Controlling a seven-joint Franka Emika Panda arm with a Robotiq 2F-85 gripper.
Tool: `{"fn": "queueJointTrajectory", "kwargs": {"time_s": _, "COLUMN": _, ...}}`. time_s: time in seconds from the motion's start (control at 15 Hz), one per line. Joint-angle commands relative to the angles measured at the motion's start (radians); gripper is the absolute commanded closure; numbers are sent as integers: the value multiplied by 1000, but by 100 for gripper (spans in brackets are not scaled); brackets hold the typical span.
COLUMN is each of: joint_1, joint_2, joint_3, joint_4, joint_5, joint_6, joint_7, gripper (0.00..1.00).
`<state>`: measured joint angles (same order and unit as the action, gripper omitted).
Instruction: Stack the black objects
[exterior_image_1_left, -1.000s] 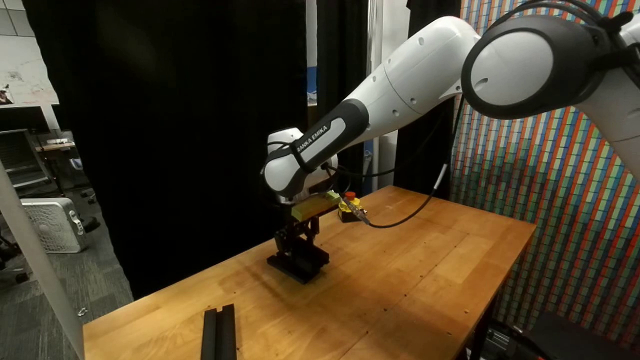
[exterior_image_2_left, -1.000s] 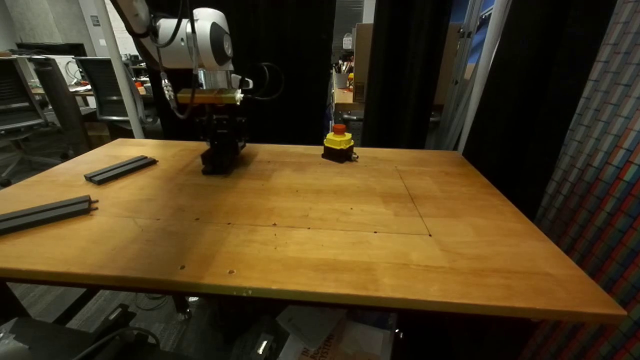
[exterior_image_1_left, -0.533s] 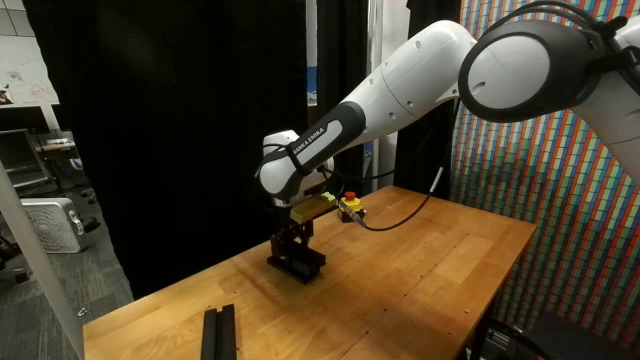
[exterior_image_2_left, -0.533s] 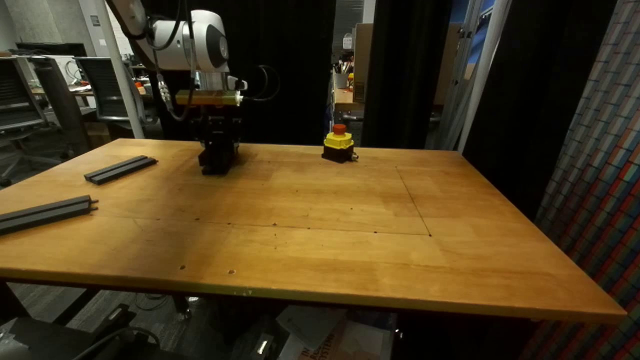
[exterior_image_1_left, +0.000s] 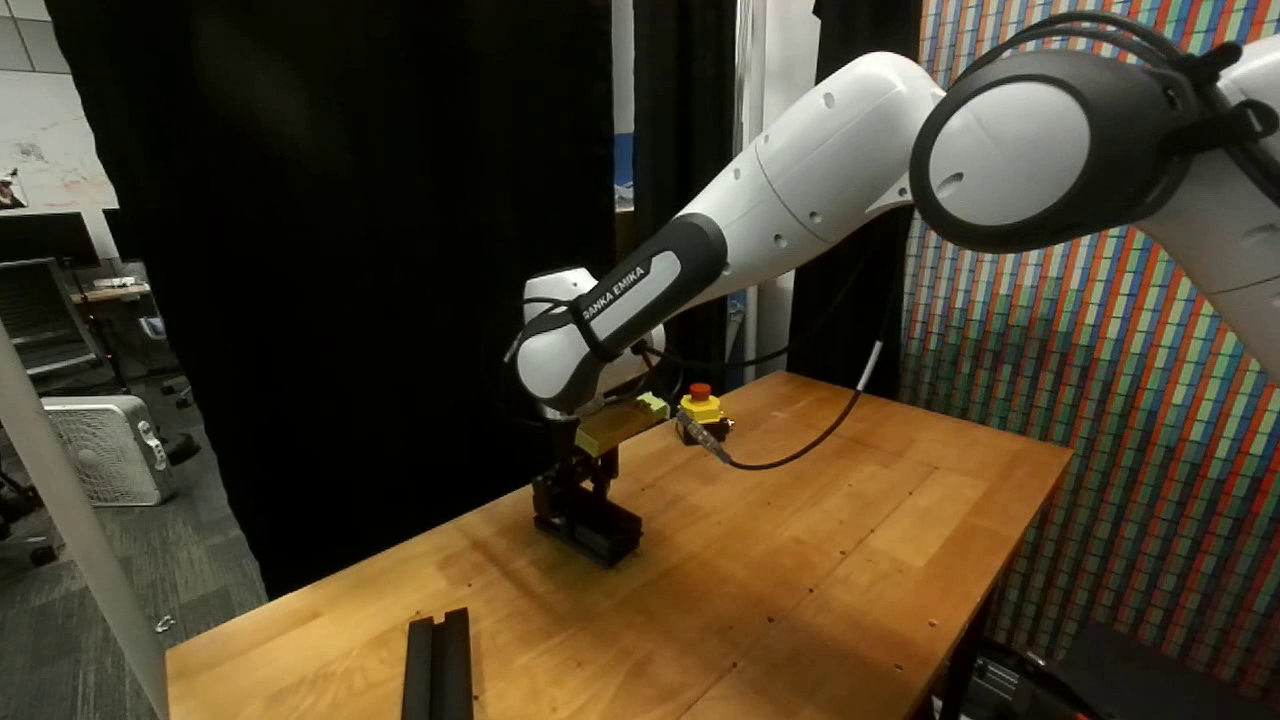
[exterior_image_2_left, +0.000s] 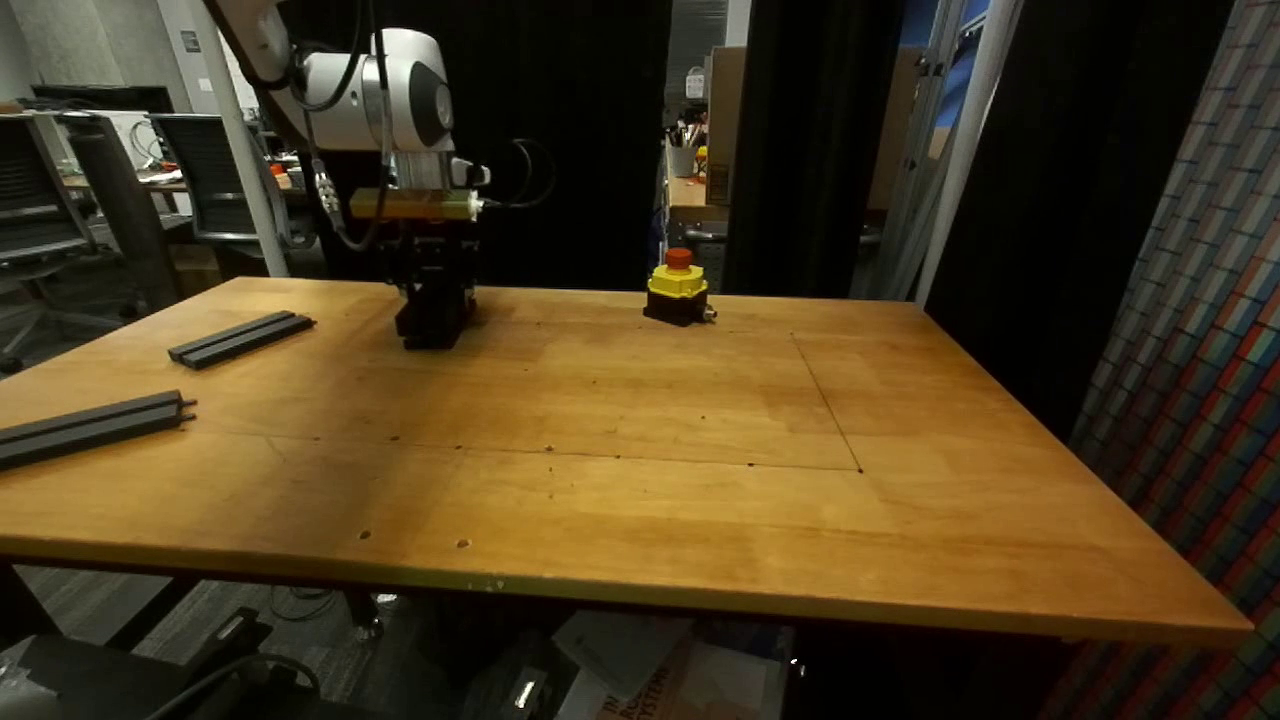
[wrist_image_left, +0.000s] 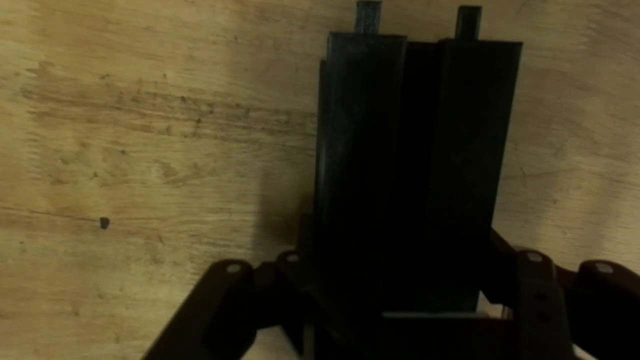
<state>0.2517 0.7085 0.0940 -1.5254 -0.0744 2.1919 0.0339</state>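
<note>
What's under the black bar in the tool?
Another black bar lies beneath, on the table, one side showing. The held bar hides most of its top; whether they touch is unclear.

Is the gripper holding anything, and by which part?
Yes, a grooved black bar: the fingers clasp its two long sides, back from the end topmost in the wrist view.

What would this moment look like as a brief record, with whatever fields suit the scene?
Holding: gripper pointing down, closed on a grooved black bar
Under it: lower bar, mostly covered; whether the two touch is not certain
Set apart: near bar and far bar, as an exterior view shows them, both lying on the wooden table
Also on table: red-topped button box
Stack status: unfinished, two bars not yet added
</note>
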Motion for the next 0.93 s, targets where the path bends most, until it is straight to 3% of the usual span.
{"fn": "queueJointTrajectory", "kwargs": {"time_s": 0.0, "joint_1": 2, "joint_2": 10, "joint_3": 3, "joint_4": 20, "joint_5": -16, "joint_6": 26, "joint_7": -6, "gripper": 53}}
{"fn": "queueJointTrajectory", "kwargs": {"time_s": 0.87, "joint_1": 23, "joint_2": 24, "joint_3": -10, "joint_4": 12, "joint_5": -67, "joint_6": 30, "joint_7": -3, "gripper": 53}}
